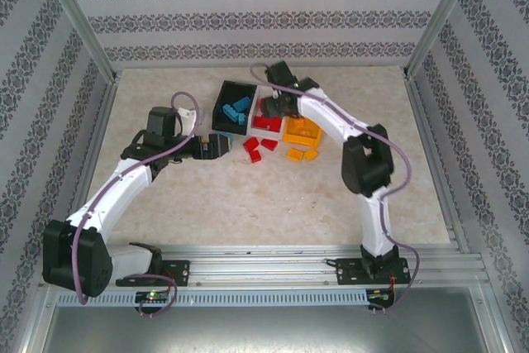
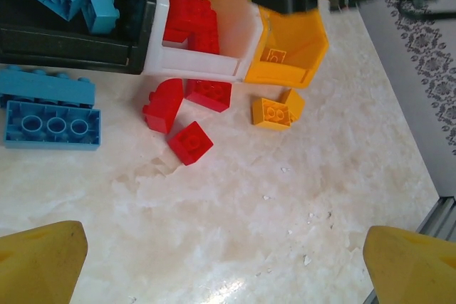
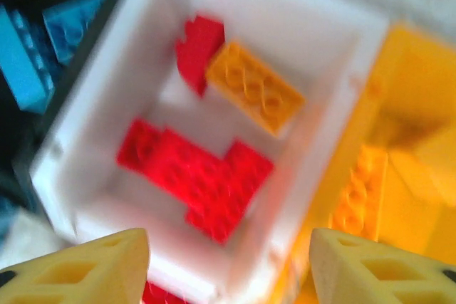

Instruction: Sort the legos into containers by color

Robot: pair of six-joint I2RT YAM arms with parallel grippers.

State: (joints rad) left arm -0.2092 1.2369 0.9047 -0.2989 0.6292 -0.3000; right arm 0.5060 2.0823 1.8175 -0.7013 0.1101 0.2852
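The legos (image 1: pixel 258 148) are small, light, rigid plastic bricks with smooth, rather slippery sides. Each is probably best pinched low and square across two flat opposite walls, not over the studs or by a corner, where it would likely twist out. Loose red bricks (image 2: pixel 189 142) and two orange bricks (image 2: pixel 272 113) lie on the table (image 2: pixel 249 211) just in front of the white bin (image 2: pixel 189 69) and the orange bin (image 2: pixel 285 69), and blue bricks (image 2: pixel 50 124) lie beside the black bin (image 2: pixel 71 51). Inside the white bin sit red pieces and one orange brick (image 3: pixel 253 94), which looks misplaced there. The right arm (image 1: pixel 364 163) reaches forward with a bent elbow. The right gripper (image 3: pixel 228 275) points down over the white bin, its fingers apart and holding nothing. The left arm (image 1: pixel 124 183) stretches toward the loose pile, with the left gripper (image 2: pixel 226 268) spread wide and empty above bare table.
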